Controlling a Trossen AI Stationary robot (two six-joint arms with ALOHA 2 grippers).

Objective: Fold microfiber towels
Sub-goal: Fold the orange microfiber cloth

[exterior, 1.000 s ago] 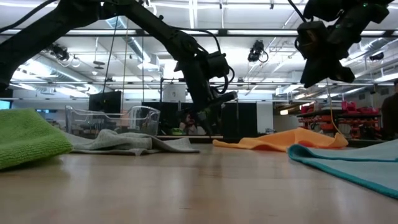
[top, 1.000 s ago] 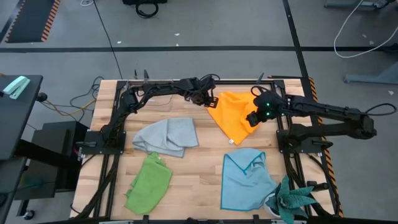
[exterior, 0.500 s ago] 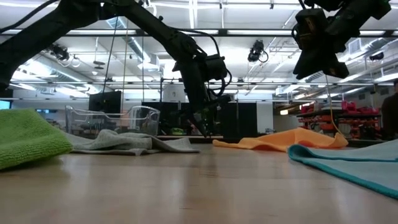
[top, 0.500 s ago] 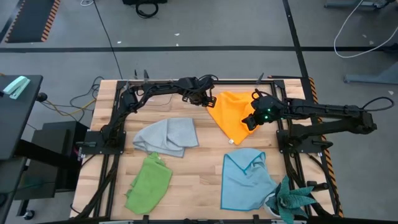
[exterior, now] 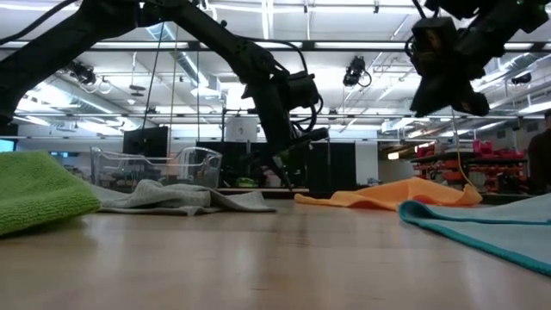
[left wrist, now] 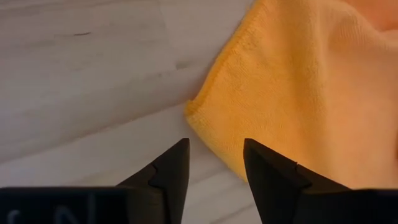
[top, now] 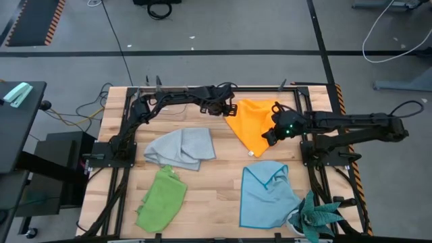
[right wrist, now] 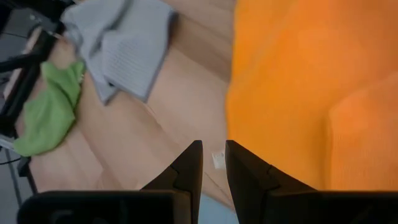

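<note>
On a pale wooden-plank table (top: 216, 202), four soft microfiber towels lie spread out. Nearest the front edge, a crumpled lime-green towel (top: 162, 197) sits to the left and a rumpled light-blue towel (top: 266, 194) to the right, beside a teal spiky-leaved plant (top: 317, 217) at the corner. Behind the green one rests a loosely folded grey towel (top: 181, 148). Farther back lies the orange-yellow towel (top: 253, 125), flat on the table near the rear edge. The right gripper (top: 269, 136) hovers above its right side, jaws a narrow gap apart, holding nothing. At the towel's far left corner the left gripper (left wrist: 214, 155) points down, jaws spread on either side of the corner's edge, not gripping it. A clear plastic box (exterior: 155, 164) stands beyond.
</note>
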